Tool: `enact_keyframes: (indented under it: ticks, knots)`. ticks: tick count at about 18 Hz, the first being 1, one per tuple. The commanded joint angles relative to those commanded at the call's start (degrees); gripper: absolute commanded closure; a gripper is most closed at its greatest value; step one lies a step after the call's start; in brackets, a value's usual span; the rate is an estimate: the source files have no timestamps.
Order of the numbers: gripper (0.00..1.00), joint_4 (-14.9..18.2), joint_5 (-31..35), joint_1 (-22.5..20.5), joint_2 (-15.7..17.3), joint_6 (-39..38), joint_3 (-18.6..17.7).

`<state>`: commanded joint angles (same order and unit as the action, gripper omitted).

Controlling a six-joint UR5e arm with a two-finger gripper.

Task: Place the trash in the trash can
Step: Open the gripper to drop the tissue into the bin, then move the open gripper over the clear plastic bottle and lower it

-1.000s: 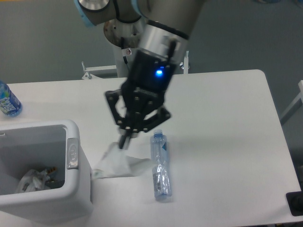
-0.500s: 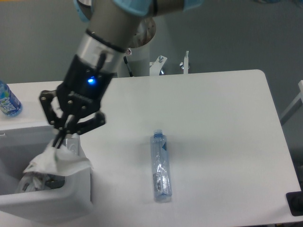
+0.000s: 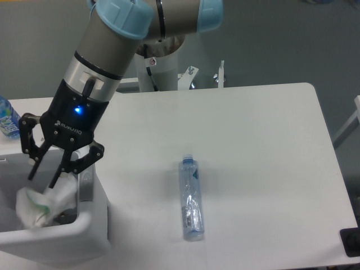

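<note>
My gripper [image 3: 43, 176] hangs over the white trash can [image 3: 84, 228] at the lower left, its two fingers spread apart with nothing between them. Just below the fingertips, the crumpled white wrapper [image 3: 40, 204] sits inside the can, apart from the fingers and on top of other rubbish. The slim clear water bottle [image 3: 190, 200] with its pale blue label lies on its side on the white table [image 3: 264, 152], well to the right of the can and away from the gripper.
A deep-blue bottle [image 3: 7, 120] stands at the table's far left edge, behind the can. The arm's white base column [image 3: 160, 70] rises behind the table. A dark object [image 3: 352, 243] sits at the lower right corner.
The gripper carried the wrapper left from the table beside the can to over its opening, then opened. The wrapper has dropped into the can. The clear bottle has not moved.
</note>
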<state>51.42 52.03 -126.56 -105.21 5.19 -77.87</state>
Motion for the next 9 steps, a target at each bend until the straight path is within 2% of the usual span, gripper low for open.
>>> enact_keyframes:
  ticks: [3,7,9]
  knots:
    - [0.00,0.35,2.27,-2.10,-0.09,0.00,0.17]
    - [0.00,0.70,16.32,-4.22,-0.44,-0.88,1.50]
    - [0.00,0.70,17.31,-6.58,-0.70,-0.88,0.97]
